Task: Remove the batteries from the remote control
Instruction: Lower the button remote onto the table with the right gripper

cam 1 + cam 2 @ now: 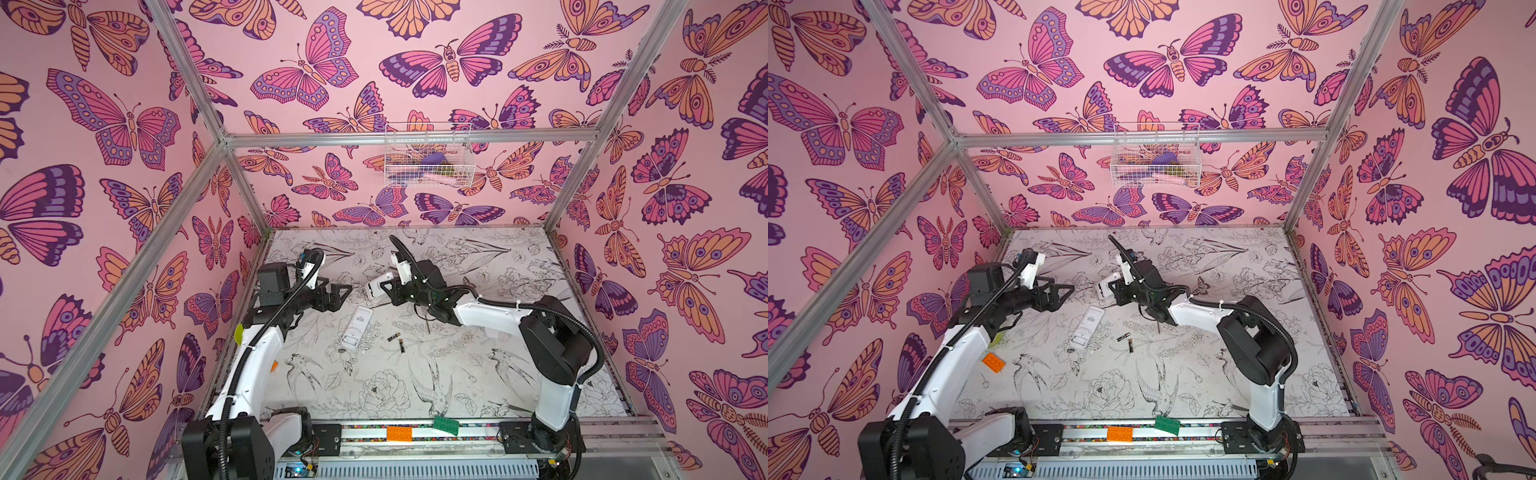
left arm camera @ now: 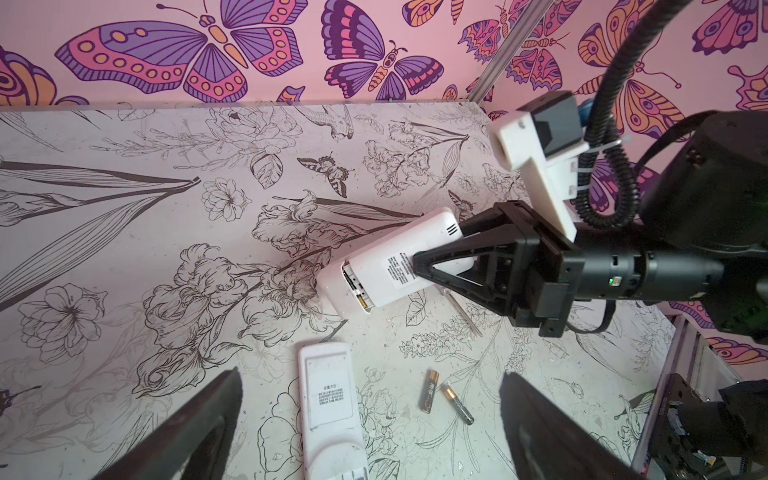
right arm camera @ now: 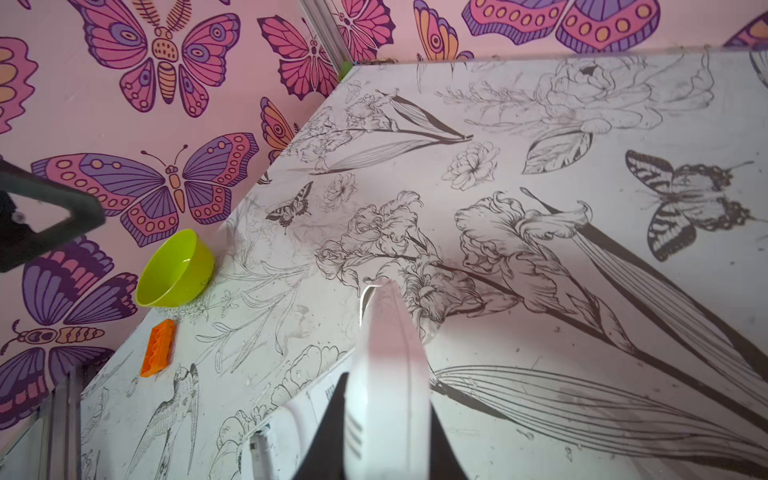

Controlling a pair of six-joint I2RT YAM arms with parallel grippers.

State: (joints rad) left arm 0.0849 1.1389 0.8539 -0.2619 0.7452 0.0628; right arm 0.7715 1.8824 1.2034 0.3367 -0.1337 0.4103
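My right gripper (image 1: 390, 286) is shut on one end of a white remote control (image 2: 374, 266) and holds it above the table, tilted. Its battery bay is uncovered, and a gold battery end (image 2: 360, 298) shows inside. In the right wrist view the remote (image 3: 390, 340) sticks out from between the jaws. A second white remote (image 1: 356, 328) lies on its face on the table. Beside it lie two loose batteries (image 2: 430, 390) (image 2: 457, 403), black with gold ends. My left gripper (image 1: 338, 293) hangs open and empty over that lying remote (image 2: 328, 399), just left of the held one.
A green bowl (image 3: 174, 270) and an orange brick (image 3: 158, 347) sit by the left wall. On the front rail lie an orange brick (image 1: 399, 433) and a green brick (image 1: 446, 424). A wire basket (image 1: 428, 156) hangs on the back wall.
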